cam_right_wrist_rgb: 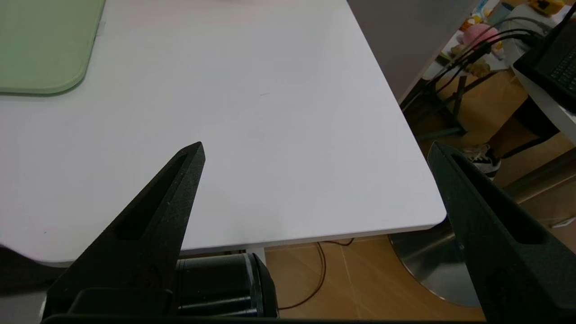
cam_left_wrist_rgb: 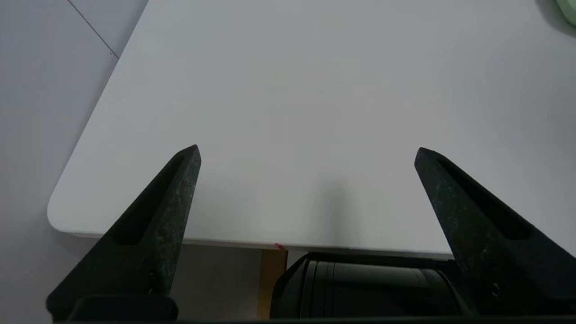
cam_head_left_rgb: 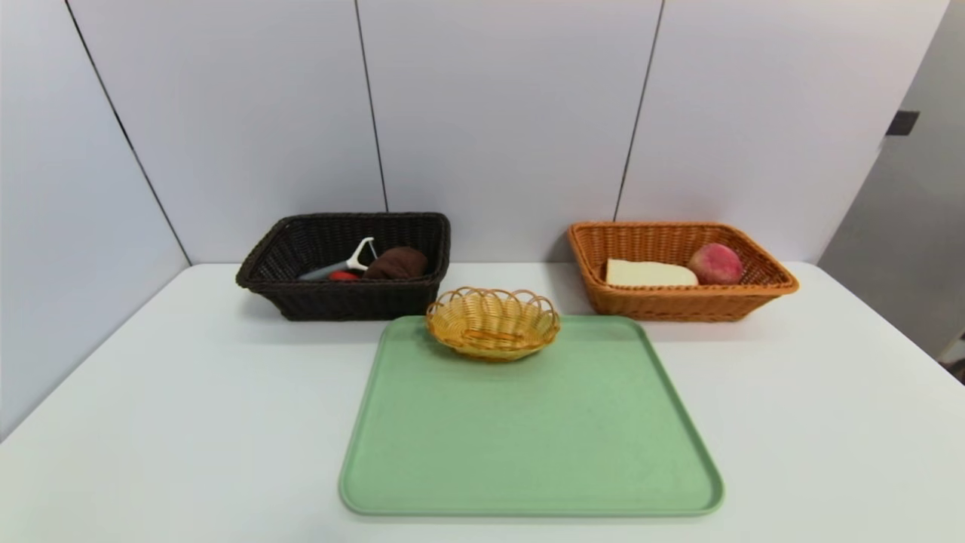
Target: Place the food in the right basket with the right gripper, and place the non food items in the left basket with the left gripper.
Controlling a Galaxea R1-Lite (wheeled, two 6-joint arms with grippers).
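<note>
The dark brown left basket (cam_head_left_rgb: 343, 302) holds a grey-handled peeler (cam_head_left_rgb: 343, 265), something small and red (cam_head_left_rgb: 343, 276) and a brown lump (cam_head_left_rgb: 396, 263). The orange right basket (cam_head_left_rgb: 678, 305) holds a pale wedge of food (cam_head_left_rgb: 648, 273) and a reddish peach (cam_head_left_rgb: 715, 264). A small yellow wicker bowl (cam_head_left_rgb: 492, 323) stands empty on the far edge of the green tray (cam_head_left_rgb: 528, 437). Neither arm shows in the head view. My left gripper (cam_left_wrist_rgb: 307, 153) hangs open over the table's near left corner, holding nothing. My right gripper (cam_right_wrist_rgb: 316, 148) hangs open over the near right corner, holding nothing.
The white table (cam_head_left_rgb: 151, 392) meets grey wall panels behind the baskets. Past its right edge are the floor, cables (cam_right_wrist_rgb: 454, 67) and a metal base (cam_right_wrist_rgb: 432, 265). The tray's corner (cam_right_wrist_rgb: 45, 45) shows in the right wrist view.
</note>
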